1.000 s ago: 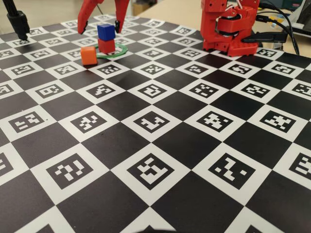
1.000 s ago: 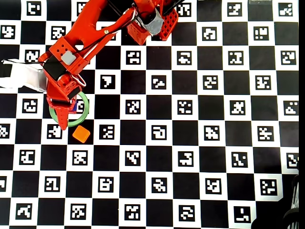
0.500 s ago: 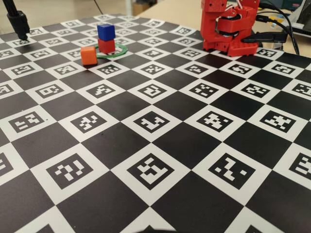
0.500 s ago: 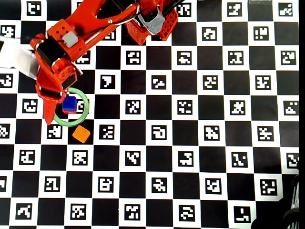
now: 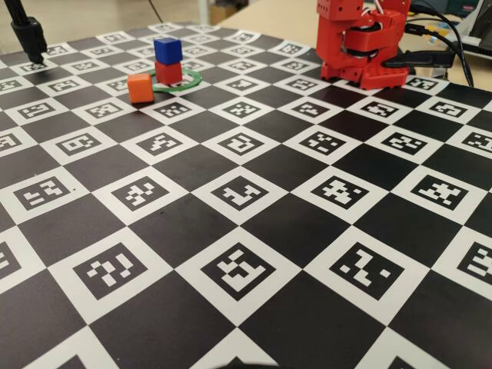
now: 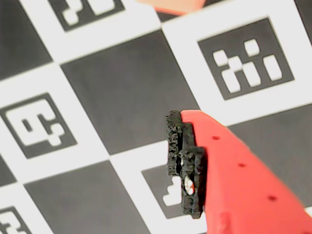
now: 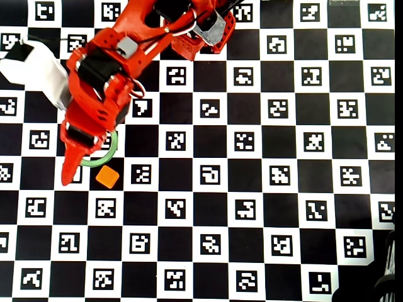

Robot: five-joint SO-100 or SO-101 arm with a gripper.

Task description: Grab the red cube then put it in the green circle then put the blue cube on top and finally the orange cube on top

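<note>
In the fixed view the blue cube (image 5: 167,49) sits on the red cube (image 5: 169,73) inside the green circle (image 5: 184,83). The orange cube (image 5: 140,88) stands on the mat just left of the ring. The gripper is out of that view. From overhead, my gripper (image 7: 79,165) hangs over the green circle (image 7: 101,161) and hides the stack, its long finger tip left of the orange cube (image 7: 107,177). In the wrist view one padded finger (image 6: 184,161) shows above bare mat with nothing against it. A sliver of orange (image 6: 170,5) is at the top edge.
The arm's red base (image 5: 361,46) stands at the back right, with cables (image 5: 442,46) beside it. A black stand (image 5: 29,34) is at the back left. A white piece is fixed to the gripper. The checkered marker mat (image 5: 246,231) covers the table.
The open gripper lifted off the blue cube and out of the fixed view. Overhead, it swung down the picture and now covers the stack.
</note>
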